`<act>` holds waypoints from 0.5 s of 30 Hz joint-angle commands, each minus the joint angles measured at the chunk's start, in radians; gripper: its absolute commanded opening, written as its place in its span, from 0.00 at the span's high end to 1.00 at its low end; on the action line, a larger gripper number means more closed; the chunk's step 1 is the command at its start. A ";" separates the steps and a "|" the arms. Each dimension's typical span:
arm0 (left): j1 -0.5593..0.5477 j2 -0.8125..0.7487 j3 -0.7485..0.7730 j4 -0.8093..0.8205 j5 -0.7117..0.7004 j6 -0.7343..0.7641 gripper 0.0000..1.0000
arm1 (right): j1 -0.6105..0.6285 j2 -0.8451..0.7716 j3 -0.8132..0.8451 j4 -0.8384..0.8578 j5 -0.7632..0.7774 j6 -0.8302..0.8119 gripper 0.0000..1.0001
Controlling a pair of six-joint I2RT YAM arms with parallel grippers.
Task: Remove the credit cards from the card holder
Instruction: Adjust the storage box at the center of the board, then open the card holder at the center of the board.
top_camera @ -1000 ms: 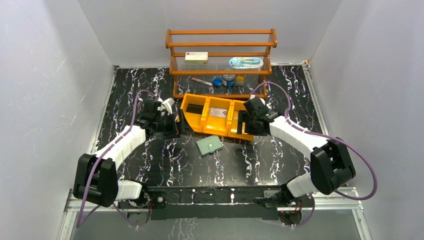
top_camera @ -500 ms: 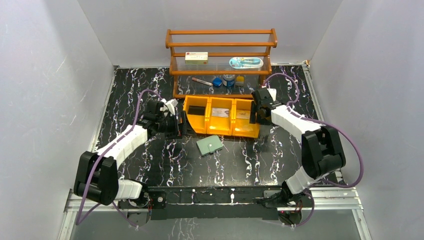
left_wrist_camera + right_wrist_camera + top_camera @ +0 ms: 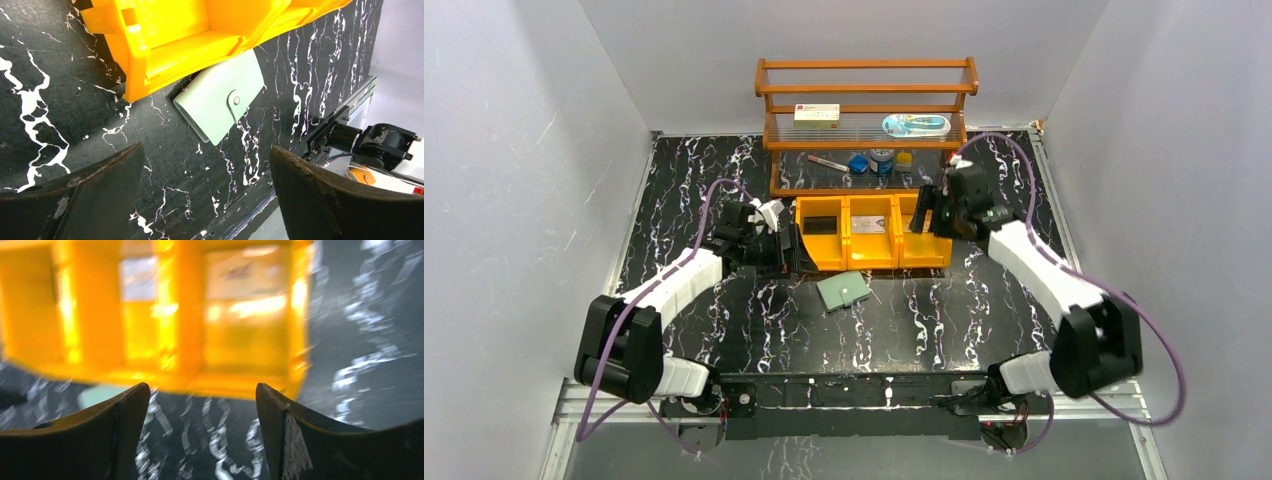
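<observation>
Glossy orange bins (image 3: 872,262) shifted right; card holder (image 3: 842,290) lies flat.

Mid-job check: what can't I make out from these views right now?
1. Left wrist, top external: the card holder is snapped shut, so its inside is hidden. The orange bins cover its far edge in the wrist view.
2. Right wrist: motion blur smears the bins' contents. One of the right fingers hides part of the card holder.
3. Top external: items on the shelf are too small to name.
</observation>
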 commanded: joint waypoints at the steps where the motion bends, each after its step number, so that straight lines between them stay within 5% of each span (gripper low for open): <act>1: -0.019 0.043 0.008 0.004 0.024 0.024 0.07 | 0.110 -0.173 -0.188 0.162 -0.231 0.210 0.16; 7: -0.076 0.123 0.058 0.009 0.012 0.056 0.11 | 0.332 -0.231 -0.389 0.363 -0.132 0.485 0.22; 15: -0.125 0.215 0.126 -0.005 -0.018 0.133 0.19 | 0.396 -0.094 -0.421 0.460 -0.113 0.621 0.26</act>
